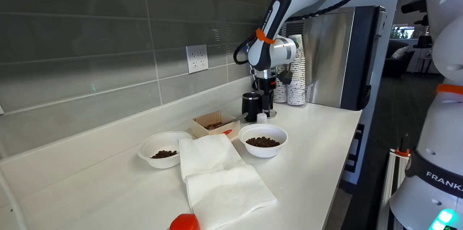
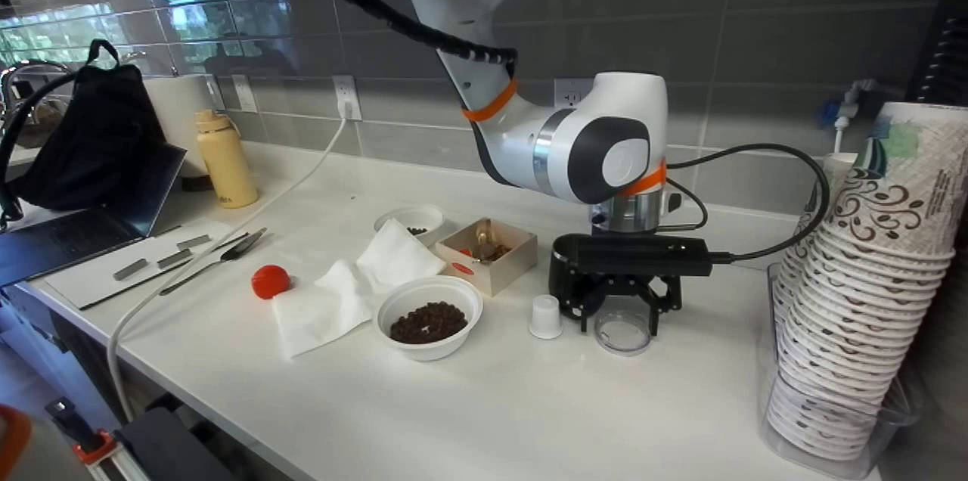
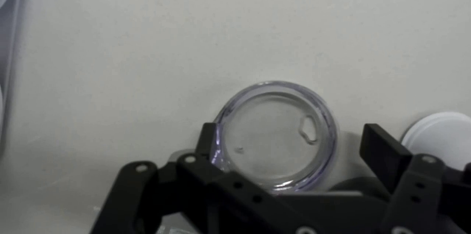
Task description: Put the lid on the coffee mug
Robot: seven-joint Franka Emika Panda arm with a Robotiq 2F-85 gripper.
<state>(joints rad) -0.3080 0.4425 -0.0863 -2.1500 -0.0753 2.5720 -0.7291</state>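
Observation:
The clear round lid (image 3: 274, 175) lies flat on the white counter and also shows in both exterior views (image 1: 272, 114) (image 2: 622, 345). My gripper (image 3: 290, 140) points down over it with its fingers spread on either side of the lid. The left finger in the wrist view is at the lid's rim and seems to touch it; a gap separates the right finger from the lid. The black coffee mug (image 1: 250, 107) stands upright beside the gripper, on the wall side. In an exterior view the mug (image 2: 561, 269) is mostly hidden behind the gripper.
A small white cup (image 2: 545, 318) stands close beside the gripper. White bowls of dark beans (image 2: 429, 318) (image 1: 164, 150), a wooden box (image 2: 491, 258) and napkins (image 1: 228, 183) lie further along. Tall paper cup stacks (image 2: 862, 299) stand in a clear tray on the other side. The tiled wall runs behind.

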